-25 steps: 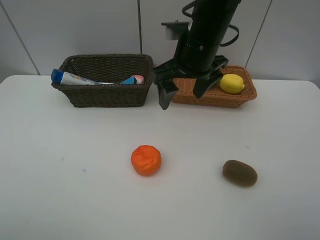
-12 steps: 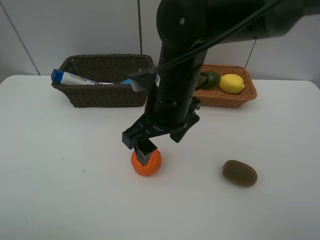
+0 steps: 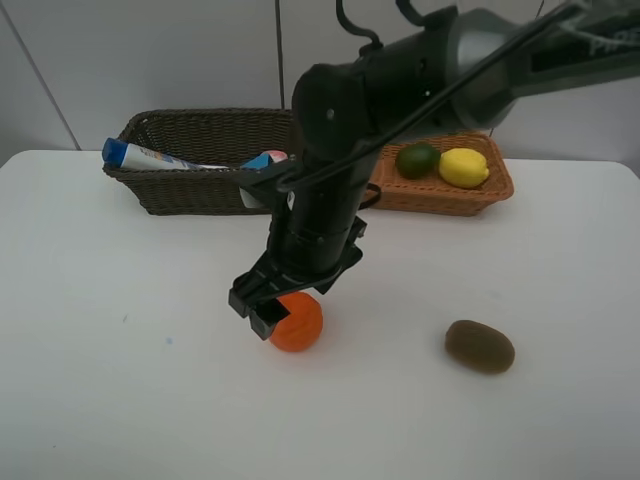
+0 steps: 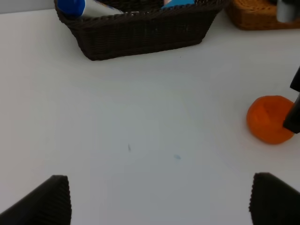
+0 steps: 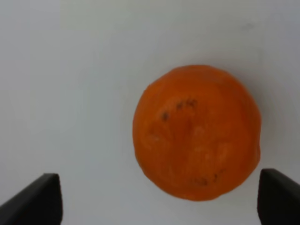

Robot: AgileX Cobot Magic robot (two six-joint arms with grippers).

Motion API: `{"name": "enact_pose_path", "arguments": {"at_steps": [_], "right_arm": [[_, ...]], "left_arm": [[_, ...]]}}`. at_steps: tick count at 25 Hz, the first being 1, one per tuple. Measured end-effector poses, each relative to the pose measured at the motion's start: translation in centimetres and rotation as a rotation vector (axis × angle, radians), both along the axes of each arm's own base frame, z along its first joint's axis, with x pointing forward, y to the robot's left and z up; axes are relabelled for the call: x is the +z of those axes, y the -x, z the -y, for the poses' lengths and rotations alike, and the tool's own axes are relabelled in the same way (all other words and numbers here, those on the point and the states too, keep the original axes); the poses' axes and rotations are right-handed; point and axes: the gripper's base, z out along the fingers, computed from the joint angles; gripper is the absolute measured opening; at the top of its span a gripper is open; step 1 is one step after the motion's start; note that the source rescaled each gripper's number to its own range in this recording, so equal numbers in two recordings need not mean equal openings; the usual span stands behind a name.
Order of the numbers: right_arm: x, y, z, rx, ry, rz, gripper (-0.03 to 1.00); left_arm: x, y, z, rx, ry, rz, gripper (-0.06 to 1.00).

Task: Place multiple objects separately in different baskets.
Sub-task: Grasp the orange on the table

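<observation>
Jaws of the right gripper stand wide apart, one dark tip on either side of the orange, which rests ungripped on the white surface. In the high view the black arm leans down from the back, with a tip just beside the fruit's left flank; whether it touches cannot be told. Jaws of the left gripper are likewise spread, over bare surface, with the orange off to one side. To the right of the orange and well apart from it, a brown kiwi lies on the surface. At the back left, the dark brown basket holds a blue-capped white bottle lying at its left end and a small pink bottle at its right end. At the back right, the light tan basket, its left end partly hidden by the arm, holds a green lime and a yellow lemon side by side.
</observation>
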Motion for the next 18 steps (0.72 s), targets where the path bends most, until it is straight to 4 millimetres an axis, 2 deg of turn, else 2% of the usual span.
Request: {"name": "enact_pose_path", "arguments": {"at_steps": [8, 18], "right_arm": [[-2.0, -0.7, -0.4, 0.027, 0.014, 0.034, 0.98], [-6.2, -0.9, -0.6, 0.026, 0.068, -0.008, 0.98]], "left_arm": [[0.0, 0.0, 0.0, 0.0, 0.0, 0.0, 1.0], [0.0, 0.0, 0.0, 0.0, 0.0, 0.0, 1.0]]}}
